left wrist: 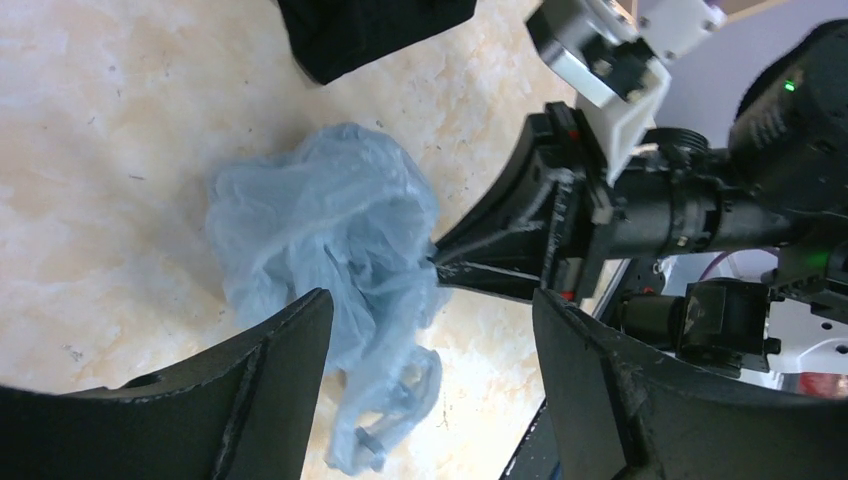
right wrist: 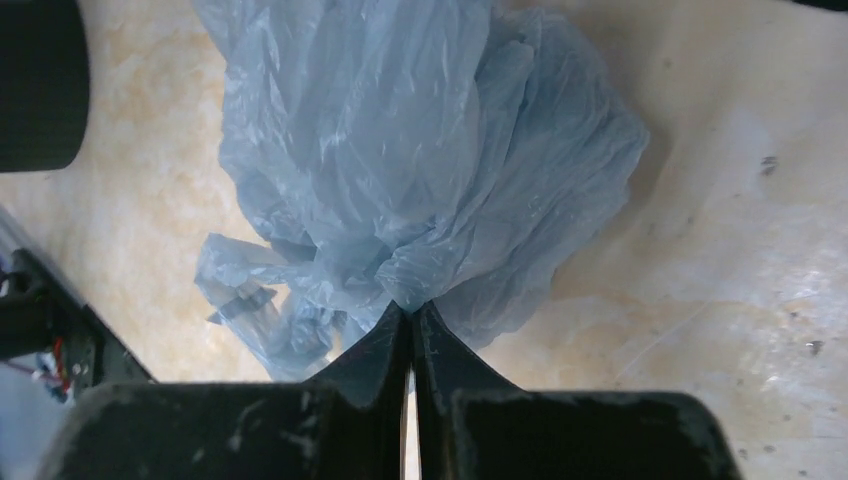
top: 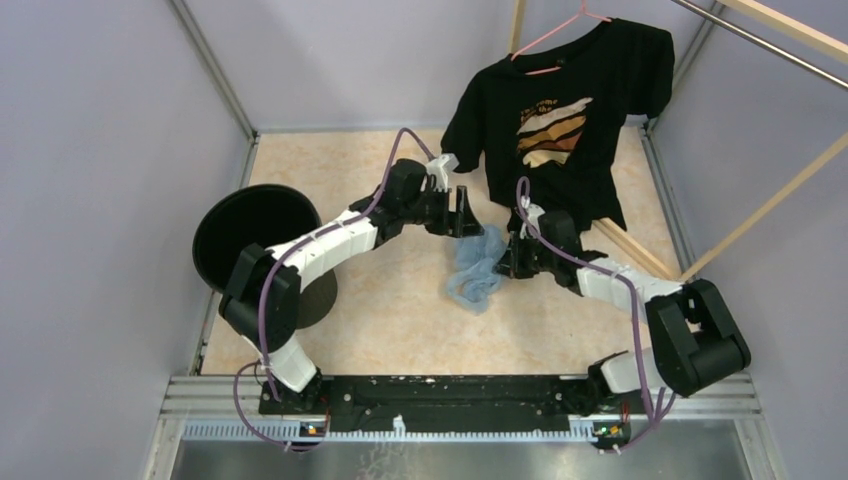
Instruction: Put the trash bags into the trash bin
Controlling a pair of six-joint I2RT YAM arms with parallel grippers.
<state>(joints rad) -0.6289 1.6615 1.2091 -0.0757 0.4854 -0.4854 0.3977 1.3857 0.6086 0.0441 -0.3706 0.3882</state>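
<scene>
The trash bag (top: 478,265) is a crumpled pale-blue film heap on the marbled floor, mid-table. My right gripper (right wrist: 410,312) is shut on a fold at its right edge, the film pinched between the fingertips. In the left wrist view that pinch shows at the bag's (left wrist: 320,220) right side. My left gripper (left wrist: 432,330) hangs just above the bag (right wrist: 420,150), open, with its fingers wide apart; a loose tail of film lies between them, ungripped. The black round trash bin (top: 215,220) stands at the far left, partly behind the left arm's elbow.
A black printed T-shirt (top: 570,110) hangs on a pink hanger at the back right, just behind both grippers. A wooden frame (top: 770,200) runs along the right side. Lilac walls enclose the table; a metal rail (top: 460,400) lines the near edge.
</scene>
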